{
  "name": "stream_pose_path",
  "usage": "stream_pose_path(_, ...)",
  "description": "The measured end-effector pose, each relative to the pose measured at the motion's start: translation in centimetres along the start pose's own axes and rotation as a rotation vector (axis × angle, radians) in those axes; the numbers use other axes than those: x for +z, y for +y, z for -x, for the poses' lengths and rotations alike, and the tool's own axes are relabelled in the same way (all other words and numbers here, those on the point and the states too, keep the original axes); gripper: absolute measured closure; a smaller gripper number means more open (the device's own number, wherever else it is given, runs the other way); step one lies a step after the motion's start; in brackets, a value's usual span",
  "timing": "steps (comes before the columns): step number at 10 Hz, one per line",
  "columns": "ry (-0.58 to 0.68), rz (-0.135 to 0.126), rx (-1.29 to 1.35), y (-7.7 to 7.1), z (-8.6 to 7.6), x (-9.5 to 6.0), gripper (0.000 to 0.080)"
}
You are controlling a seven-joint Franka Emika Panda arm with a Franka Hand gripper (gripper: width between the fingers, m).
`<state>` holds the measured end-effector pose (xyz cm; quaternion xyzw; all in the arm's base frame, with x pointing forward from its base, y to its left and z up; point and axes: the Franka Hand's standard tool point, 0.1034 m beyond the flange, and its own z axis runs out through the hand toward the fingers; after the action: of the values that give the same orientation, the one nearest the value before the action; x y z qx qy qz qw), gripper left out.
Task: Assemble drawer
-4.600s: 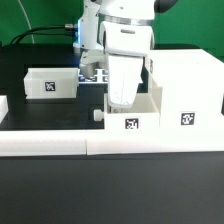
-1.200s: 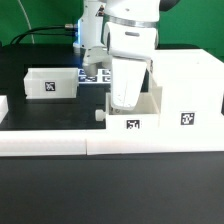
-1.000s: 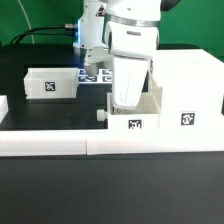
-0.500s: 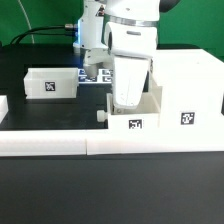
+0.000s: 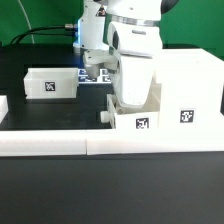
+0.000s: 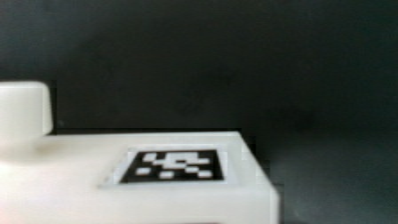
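A small white open-top tray (image 5: 138, 120) with a square tag on its front and a knob (image 5: 103, 114) stands right against the large white housing (image 5: 186, 85), on the side toward the exterior view's left. My gripper (image 5: 130, 100) reaches straight down into this tray. Its fingertips are hidden behind the tray wall, and it appears shut on the tray. The wrist view shows the tray's tagged face (image 6: 175, 166) and its knob (image 6: 18, 110) from close up, with no fingers visible. A second small tray (image 5: 52, 82) lies apart at the exterior view's left.
A long low white border wall (image 5: 60, 146) runs along the front of the black table. The marker board (image 5: 93, 75) lies flat behind the arm. A white piece (image 5: 3, 106) sits at the far left edge.
My gripper and the tagged tray have shifted together toward the exterior view's right, closer against the housing. The second tray has not moved.
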<state>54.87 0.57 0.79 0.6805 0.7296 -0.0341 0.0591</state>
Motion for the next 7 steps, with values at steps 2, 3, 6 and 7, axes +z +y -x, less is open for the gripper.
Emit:
stream_pose_path(2, 0.001, 0.001, 0.016, -0.01, -0.13, -0.01, 0.0757)
stream_pose_path(3, 0.001, 0.003, 0.081, -0.05, -0.2, -0.04, 0.0757)
stream_pose_path(6, -0.002, -0.002, 0.13, -0.11, -0.19, -0.05, 0.0755)
stream_pose_path(7, -0.002, -0.003, 0.128, -0.13, -0.16, -0.04, 0.0755)
